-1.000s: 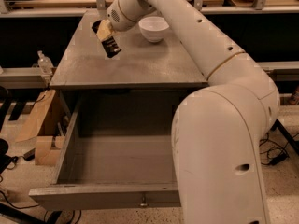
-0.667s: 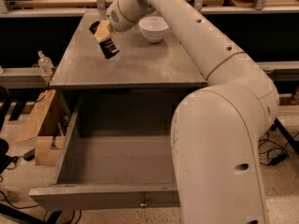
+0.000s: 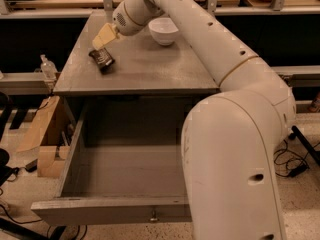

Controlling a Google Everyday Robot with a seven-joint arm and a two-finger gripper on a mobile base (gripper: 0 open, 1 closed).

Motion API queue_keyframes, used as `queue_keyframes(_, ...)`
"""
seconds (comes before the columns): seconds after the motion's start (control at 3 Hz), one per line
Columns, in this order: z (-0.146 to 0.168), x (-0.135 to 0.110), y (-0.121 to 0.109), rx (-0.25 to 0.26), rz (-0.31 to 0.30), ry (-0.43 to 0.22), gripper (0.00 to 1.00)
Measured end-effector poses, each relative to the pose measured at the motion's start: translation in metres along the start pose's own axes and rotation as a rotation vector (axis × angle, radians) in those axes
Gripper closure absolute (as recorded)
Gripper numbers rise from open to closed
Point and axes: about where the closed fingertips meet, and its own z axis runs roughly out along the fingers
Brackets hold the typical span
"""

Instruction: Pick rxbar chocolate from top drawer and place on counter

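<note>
Gripper (image 3: 102, 40) is low over the left rear of the counter (image 3: 150, 69), right at the upper end of the chocolate bar (image 3: 102, 59) resting near the counter's left edge, now released, bowl (image 3: 163, 30) behind, top drawer (image 3: 110, 214) pulled out.

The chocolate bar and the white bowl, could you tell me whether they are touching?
Apart. The camera view shows bare counter between the chocolate bar and the white bowl; the gripper hovers just above the bar.
</note>
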Motion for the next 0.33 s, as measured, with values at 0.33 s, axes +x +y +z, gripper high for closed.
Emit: queue_keyframes(0.33, 0.0032, 0.0009, 0.0011, -0.003, 0.000, 0.003, 0.00)
